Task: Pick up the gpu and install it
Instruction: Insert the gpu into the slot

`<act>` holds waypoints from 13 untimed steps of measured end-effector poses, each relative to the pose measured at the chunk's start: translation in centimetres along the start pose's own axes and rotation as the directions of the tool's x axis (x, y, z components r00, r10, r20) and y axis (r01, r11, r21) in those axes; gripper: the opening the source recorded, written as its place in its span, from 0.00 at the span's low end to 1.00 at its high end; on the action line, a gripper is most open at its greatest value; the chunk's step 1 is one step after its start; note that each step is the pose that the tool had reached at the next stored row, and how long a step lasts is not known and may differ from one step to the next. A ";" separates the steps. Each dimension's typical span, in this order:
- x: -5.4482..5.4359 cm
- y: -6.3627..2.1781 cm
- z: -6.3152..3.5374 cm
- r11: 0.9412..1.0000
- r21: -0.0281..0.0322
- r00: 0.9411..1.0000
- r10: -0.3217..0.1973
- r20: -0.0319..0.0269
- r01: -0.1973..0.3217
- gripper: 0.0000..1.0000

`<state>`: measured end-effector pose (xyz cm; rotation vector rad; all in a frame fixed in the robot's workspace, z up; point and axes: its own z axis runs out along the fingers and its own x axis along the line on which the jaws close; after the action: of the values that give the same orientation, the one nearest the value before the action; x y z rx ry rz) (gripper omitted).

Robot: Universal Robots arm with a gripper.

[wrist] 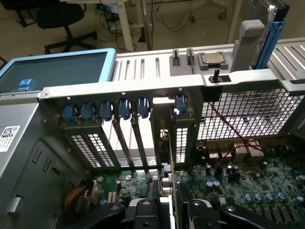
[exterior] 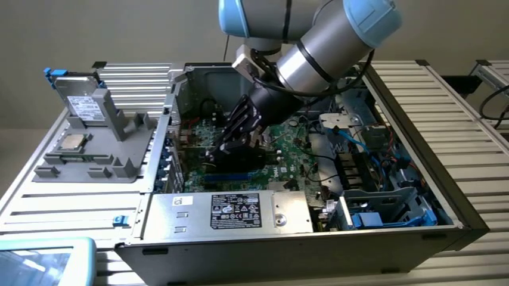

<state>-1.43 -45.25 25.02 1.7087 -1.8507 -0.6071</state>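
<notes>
The gpu (exterior: 242,161) shows as a black block low inside the open computer case (exterior: 445,179), standing over the green motherboard (exterior: 298,152) near the case's rear wall. My gripper (exterior: 238,138) reaches down into the case from the arm above and is shut on the gpu. In the wrist view the gpu (wrist: 172,183) appears edge-on as a thin green board between the two black fingers (wrist: 143,212). It points toward the rear expansion slots, in line with the bright uncovered slot opening (wrist: 163,101). My gripper (wrist: 169,210) sits just above the motherboard (wrist: 248,186).
A row of blue slot latches (wrist: 105,110) and perforated slot covers (wrist: 90,145) line the rear wall. The power supply (exterior: 230,211) fills the case's near side, with a drive cage (exterior: 390,208) beside it. A grey fixture (exterior: 95,149) holds a drive (exterior: 83,101) and a processor (exterior: 73,142).
</notes>
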 end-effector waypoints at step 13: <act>0.0 0.00 0.39 1.000 0.000 1.000 0.000 0.000 0.000 0.28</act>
<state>-1.69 -45.25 24.73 1.7088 -1.8506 -0.6071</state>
